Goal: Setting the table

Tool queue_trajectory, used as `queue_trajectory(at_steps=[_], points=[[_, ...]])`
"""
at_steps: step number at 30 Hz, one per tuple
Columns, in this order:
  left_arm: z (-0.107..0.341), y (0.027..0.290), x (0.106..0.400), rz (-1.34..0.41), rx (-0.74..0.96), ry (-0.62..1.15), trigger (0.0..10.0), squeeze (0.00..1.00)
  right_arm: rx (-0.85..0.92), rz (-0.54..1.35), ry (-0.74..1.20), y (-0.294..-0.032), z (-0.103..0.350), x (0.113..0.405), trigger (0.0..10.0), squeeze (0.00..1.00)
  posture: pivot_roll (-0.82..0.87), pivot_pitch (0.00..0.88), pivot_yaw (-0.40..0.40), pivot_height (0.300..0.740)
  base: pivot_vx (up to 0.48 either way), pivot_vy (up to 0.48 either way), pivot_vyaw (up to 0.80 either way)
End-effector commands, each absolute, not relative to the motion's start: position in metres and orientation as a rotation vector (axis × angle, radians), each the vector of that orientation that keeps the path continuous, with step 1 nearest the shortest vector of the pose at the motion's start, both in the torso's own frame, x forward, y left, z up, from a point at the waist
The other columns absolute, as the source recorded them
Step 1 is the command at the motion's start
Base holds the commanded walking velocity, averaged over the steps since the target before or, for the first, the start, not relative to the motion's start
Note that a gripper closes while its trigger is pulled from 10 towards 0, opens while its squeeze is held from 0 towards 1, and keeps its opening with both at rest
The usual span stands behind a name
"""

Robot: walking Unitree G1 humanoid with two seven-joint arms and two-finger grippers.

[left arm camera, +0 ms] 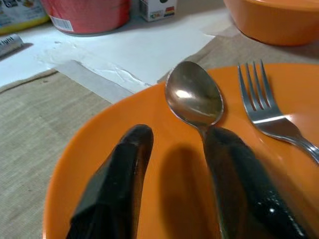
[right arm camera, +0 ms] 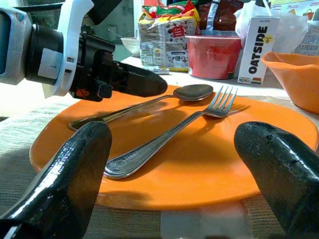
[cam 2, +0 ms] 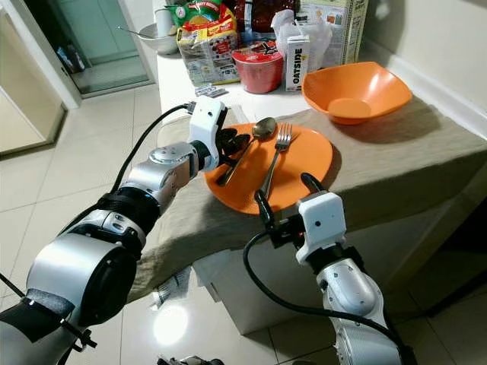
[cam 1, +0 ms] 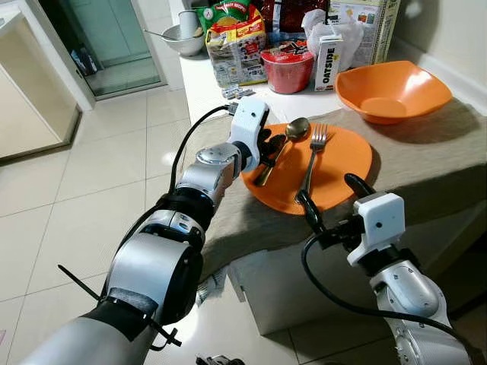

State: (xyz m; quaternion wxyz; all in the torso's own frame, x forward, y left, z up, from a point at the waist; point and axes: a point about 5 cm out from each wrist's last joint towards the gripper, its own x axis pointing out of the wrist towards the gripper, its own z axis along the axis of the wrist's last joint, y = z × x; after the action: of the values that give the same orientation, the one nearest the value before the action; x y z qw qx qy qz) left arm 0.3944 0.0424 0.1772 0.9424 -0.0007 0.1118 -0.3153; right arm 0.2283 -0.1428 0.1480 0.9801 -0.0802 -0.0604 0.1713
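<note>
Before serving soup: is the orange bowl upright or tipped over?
Upright. The orange bowl sits on the table with its opening facing up, its inside visible and empty.

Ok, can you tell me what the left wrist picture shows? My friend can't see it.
Two black fingers of the open left gripper reach over an orange plate, with a silver spoon between them and a fork beside it. Behind are a tan cloth, a red tub and an orange bowl.

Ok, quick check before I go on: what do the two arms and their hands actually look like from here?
Both arms are silver metal with black joint bands and white boxy wrist housings. A black cable loops along each arm into its wrist. The left hand and right hand each end in two long, glossy black fingers. A black strap wraps the left upper arm.
</note>
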Motion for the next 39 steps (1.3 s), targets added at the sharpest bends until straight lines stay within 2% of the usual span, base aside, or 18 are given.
queue_trajectory(at_steps=[1, 8, 9, 10, 39], points=[[0.18, 0.045, 0.395, -0.649, -0.004, 0.217, 10.0, 1.0, -0.16, 0.357, -0.125, -0.14, 0.148, 0.23, 10.0, 0.0, -0.27, 0.023, 0.166, 0.74, 0.0, 0.0, 0.0], [0.181, 0.041, 0.393, -0.678, 0.004, 0.22, 10.0, 1.0, -0.159, 0.359, -0.126, -0.139, 0.148, 0.231, 10.0, 0.0, -0.27, 0.023, 0.166, 0.74, 0.0, 0.0, 0.0], [0.18, 0.04, 0.393, -0.683, 0.007, 0.226, 10.0, 0.29, -0.159, 0.359, -0.126, -0.139, 0.148, 0.231, 10.0, 0.0, -0.27, 0.023, 0.166, 0.74, 0.0, 0.0, 0.0], [0.18, 0.039, 0.393, -0.686, 0.006, 0.228, 10.0, 0.0, -0.159, 0.359, -0.126, -0.139, 0.148, 0.231, 10.0, 0.0, -0.27, 0.023, 0.166, 0.74, 0.0, 0.0, 0.0], [0.166, 0.037, 0.388, -0.707, 0.032, 0.299, 10.0, 0.0, -0.161, 0.355, -0.119, -0.138, 0.148, 0.229, 10.0, 0.0, -0.27, 0.038, 0.172, 0.74, 0.0, 0.0, 0.0]])
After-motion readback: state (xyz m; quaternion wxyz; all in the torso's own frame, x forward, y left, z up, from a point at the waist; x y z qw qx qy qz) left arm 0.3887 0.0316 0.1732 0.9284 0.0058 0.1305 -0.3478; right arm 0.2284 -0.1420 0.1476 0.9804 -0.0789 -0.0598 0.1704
